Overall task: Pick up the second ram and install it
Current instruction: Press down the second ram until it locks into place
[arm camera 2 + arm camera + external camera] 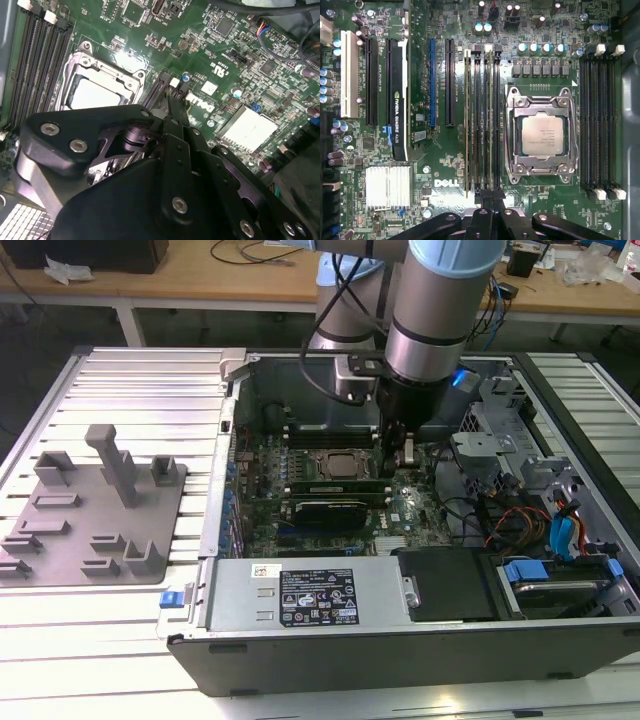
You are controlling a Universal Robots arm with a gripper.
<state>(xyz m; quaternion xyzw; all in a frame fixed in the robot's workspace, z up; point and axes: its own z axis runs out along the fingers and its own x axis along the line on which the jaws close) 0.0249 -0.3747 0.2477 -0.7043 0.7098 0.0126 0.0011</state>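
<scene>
Zero green strips left on the grey fixture [95, 505] on the table [150, 380], at the exterior view's left. To its right, the arm is down inside the open case [400, 640]. In the first wrist view, one strip [467, 120] stands in the slot bank beside the CPU socket [542, 132]. The second ram [490, 120] looks to be standing in a neighbouring slot. The claw [492, 207] is pressed together, its tip at that strip's end. Pickup is done as I read it. I can't confirm it's fully seated or the clips latched.
</scene>
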